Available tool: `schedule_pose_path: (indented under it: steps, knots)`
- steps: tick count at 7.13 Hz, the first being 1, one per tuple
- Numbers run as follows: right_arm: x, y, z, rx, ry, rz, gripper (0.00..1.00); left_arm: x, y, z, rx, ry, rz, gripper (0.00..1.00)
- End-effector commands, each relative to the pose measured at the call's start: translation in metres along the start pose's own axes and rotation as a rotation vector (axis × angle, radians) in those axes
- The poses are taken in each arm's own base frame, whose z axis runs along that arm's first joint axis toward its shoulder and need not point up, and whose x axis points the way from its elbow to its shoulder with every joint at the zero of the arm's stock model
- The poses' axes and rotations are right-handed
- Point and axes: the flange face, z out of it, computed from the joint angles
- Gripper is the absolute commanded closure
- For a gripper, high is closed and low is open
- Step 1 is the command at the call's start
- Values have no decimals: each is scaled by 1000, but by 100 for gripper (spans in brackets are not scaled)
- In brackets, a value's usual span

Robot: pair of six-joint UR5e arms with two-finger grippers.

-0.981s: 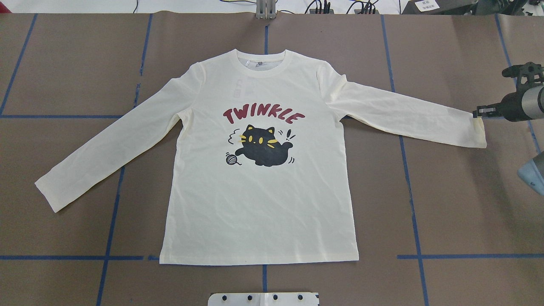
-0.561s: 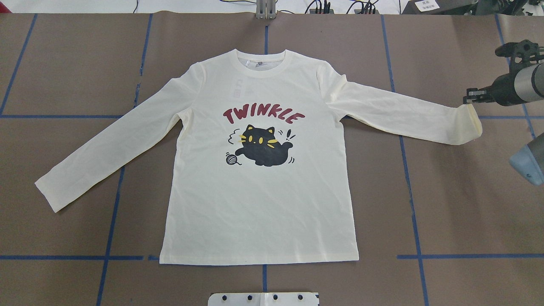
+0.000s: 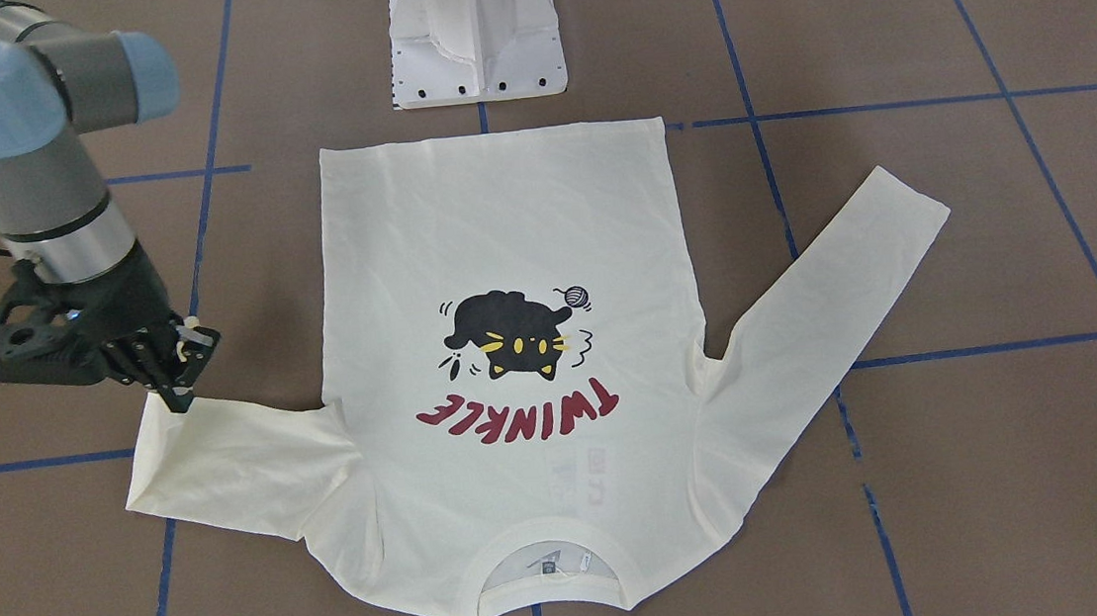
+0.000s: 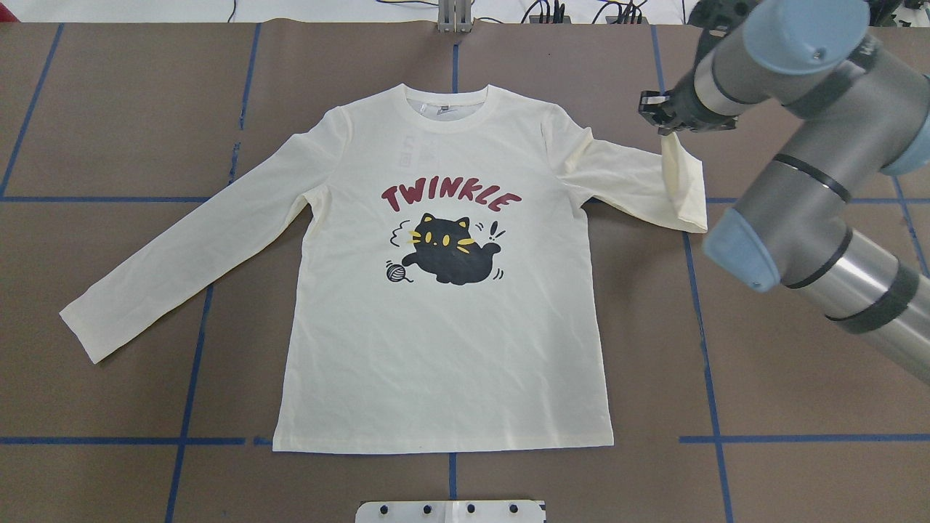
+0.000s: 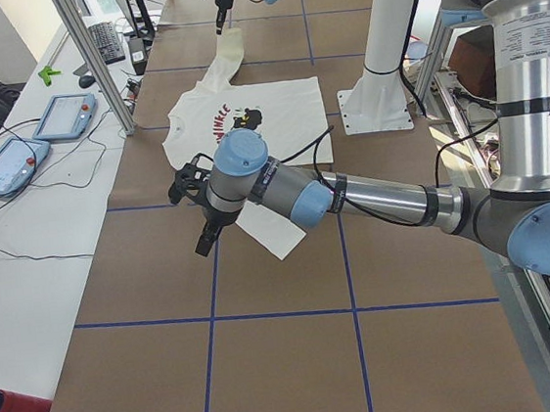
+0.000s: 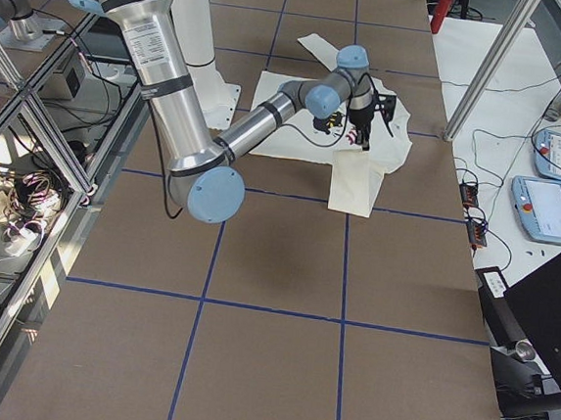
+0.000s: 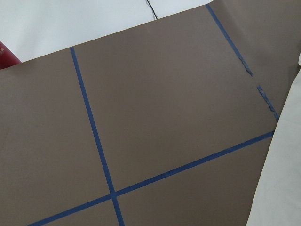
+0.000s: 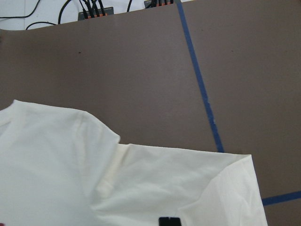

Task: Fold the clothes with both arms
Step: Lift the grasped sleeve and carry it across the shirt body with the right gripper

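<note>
A cream shirt (image 4: 443, 349) is spread flat, print side up, on the brown table (image 4: 109, 109) directly in front of the white base (image 4: 450, 511). Its hem (image 4: 443, 444) is laid nearest the base and its collar (image 4: 450, 102) is turned farthest from it. The print (image 4: 450, 247), a black cat under a red word, is shown on the chest. The left sleeve (image 4: 182, 254) is stretched out straight and flat to the robot's left of the base.

The right sleeve (image 4: 625, 181), to the robot's right of the base, is doubled back on itself, and its outer end is lifted off the table. Its cuff (image 4: 674, 149) is pinched by the right gripper (image 4: 662, 125), which is closed tight on the cloth at the cuff's corner. In the front view the black fingers (image 3: 162, 372) are seen pressed together on that corner. This gripper is held above the table, to the robot's right of the shirt's shoulder. In the right wrist view a black fingertip (image 8: 169, 220) is seen at the lower border, over the cloth.

The left gripper (image 5: 206, 241) is shown in the side view alone, pointed down over the table beside the end of the left sleeve, to the robot's left of the base. Whether it is open or closed cannot be told. In the left wrist view the table, blue tape lines (image 7: 94, 127) and an edge of the shirt are shown.
</note>
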Motion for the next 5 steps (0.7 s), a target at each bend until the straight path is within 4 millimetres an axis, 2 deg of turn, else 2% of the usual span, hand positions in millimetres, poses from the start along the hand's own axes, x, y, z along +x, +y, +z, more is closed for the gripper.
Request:
schedule_pose_path:
  steps: [1, 2, 3, 4, 5]
  knots:
    - [-145, 21, -33, 42, 9, 94, 100, -1, 1, 2, -4, 0, -3, 0]
    - [-210, 34, -29, 72, 13, 94, 100, -1, 1, 2, -4, 0, -3, 0]
    - [-268, 52, -10, 119, -9, 109, 100, -3, 2, 4, -7, 0, -6, 0]
    - [-291, 98, 36, 207, -35, 50, 100, -6, 3, 7, -4, 0, -3, 0]
    - [-317, 124, 64, 265, -41, 23, 100, -10, 4, 10, 2, 1, 2, 0]
